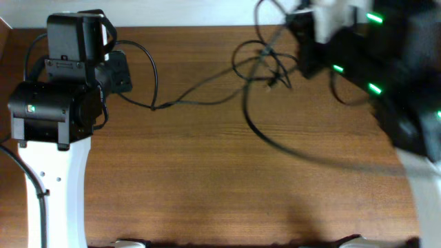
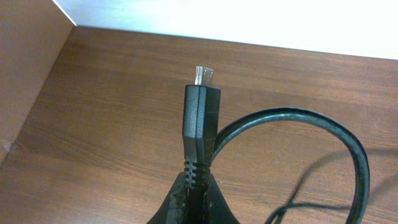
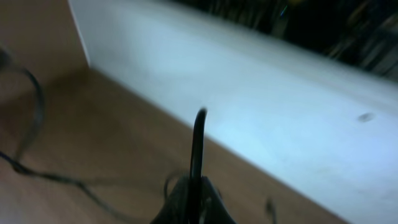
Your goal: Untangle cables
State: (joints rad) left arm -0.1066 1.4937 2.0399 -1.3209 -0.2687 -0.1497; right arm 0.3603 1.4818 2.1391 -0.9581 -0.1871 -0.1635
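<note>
Several thin black cables (image 1: 265,65) lie tangled at the back right of the table. One strand (image 1: 186,100) runs left from the knot to my left gripper (image 1: 122,69). In the left wrist view that gripper (image 2: 198,193) is shut on a black cable just behind its plug (image 2: 200,118), which has a small metal tip. A loop of that cable (image 2: 311,124) curves off to the right. My right gripper (image 3: 196,196) is shut on a thin black cable (image 3: 199,146) that sticks up between the jaws. The right arm (image 1: 358,55) is blurred above the knot.
A black cable (image 1: 303,151) sweeps from the right arm's wrist toward the right edge. A white wall (image 3: 249,93) runs along the table's back edge. The left arm's forearm and wrist are at the left. A brown side panel (image 2: 28,68) borders the table's left.
</note>
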